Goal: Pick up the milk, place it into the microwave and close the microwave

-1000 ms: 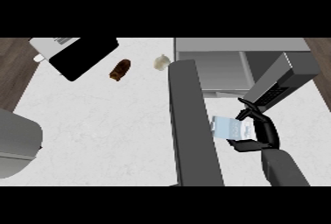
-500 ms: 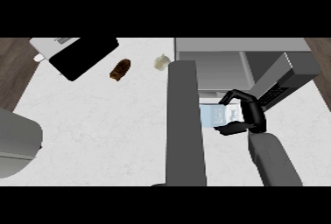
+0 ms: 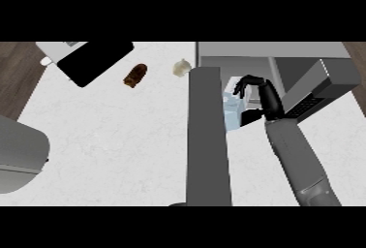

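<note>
The milk (image 3: pixel 232 110) is a pale blue and white carton, held just right of the open microwave door (image 3: pixel 208 145). My right hand (image 3: pixel 263 99) is shut on it, fingers curled over its far side and thumb at its near side, hiding much of it. Hand and carton are at the mouth of the microwave (image 3: pixel 243 50), whose grey body lies at the top right. The door juts toward me as a long grey slab. My left hand does not show.
A keypad panel (image 3: pixel 309 102) slants at the right of the microwave. On the white counter (image 3: pixel 114 135) lie a black board (image 3: pixel 97 59), a brown item (image 3: pixel 136 75) and a pale lump (image 3: pixel 182 68). A grey appliance (image 3: pixel 18 157) stands at the left edge.
My right hand has carried the milk away from me, along the door and up to the microwave's opening. The forearm has stretched out further. The door has swung a little to the left.
</note>
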You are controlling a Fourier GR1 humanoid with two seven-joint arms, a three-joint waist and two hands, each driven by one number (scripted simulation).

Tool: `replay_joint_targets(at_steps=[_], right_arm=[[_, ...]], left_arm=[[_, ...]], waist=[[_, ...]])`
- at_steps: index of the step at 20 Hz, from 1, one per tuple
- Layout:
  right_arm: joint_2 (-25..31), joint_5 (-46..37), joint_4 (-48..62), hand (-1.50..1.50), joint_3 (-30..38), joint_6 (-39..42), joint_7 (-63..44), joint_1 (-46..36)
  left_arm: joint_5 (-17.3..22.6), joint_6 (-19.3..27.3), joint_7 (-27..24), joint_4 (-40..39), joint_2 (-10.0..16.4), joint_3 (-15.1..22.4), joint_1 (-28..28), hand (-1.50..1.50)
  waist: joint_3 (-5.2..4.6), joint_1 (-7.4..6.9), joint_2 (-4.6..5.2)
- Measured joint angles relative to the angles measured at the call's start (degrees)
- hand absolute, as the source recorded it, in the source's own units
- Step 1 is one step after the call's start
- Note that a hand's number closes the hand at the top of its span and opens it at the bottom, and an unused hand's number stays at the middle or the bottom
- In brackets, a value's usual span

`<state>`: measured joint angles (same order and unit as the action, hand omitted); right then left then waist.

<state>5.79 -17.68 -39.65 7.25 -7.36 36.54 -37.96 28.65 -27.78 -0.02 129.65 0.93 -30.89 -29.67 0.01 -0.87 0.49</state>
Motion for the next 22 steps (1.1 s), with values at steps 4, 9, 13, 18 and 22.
replay_joint_targets(at_steps=[4, 9, 13, 18, 22], right_arm=[[-0.14, -3.14, 8.05, 1.50, 0.54, -5.00, -0.33, -5.95], [1.22, -5.08, 16.14, 1.50, 2.43, -9.93, -0.05, -12.19], [2.09, -4.92, 20.78, 1.50, 4.85, -14.20, 0.17, -15.97], [3.82, -5.02, 24.10, 1.50, 6.93, -20.72, -0.18, -19.56], [5.04, -6.79, 25.81, 1.50, 6.63, -26.32, 1.14, -20.97]], left_arm=[[-0.93, 0.04, -0.18, -1.58, 0.45, -0.29, 2.00, -1.50], [-0.94, -0.64, -0.44, -2.91, 1.16, -0.49, 3.57, -1.50], [-1.70, -1.01, -0.54, -3.39, 0.68, 0.46, 4.35, -1.50], [-2.38, -1.36, -0.62, -3.38, 0.51, 1.02, 4.86, -1.50], [-2.64, -1.72, -0.54, -3.94, 0.75, 1.68, 5.83, -1.50]], waist=[[0.07, -0.52, 0.39], [0.05, -1.47, 0.74], [0.09, -2.55, 1.14], [0.13, -3.99, 1.57], [0.15, -4.92, 2.07]])
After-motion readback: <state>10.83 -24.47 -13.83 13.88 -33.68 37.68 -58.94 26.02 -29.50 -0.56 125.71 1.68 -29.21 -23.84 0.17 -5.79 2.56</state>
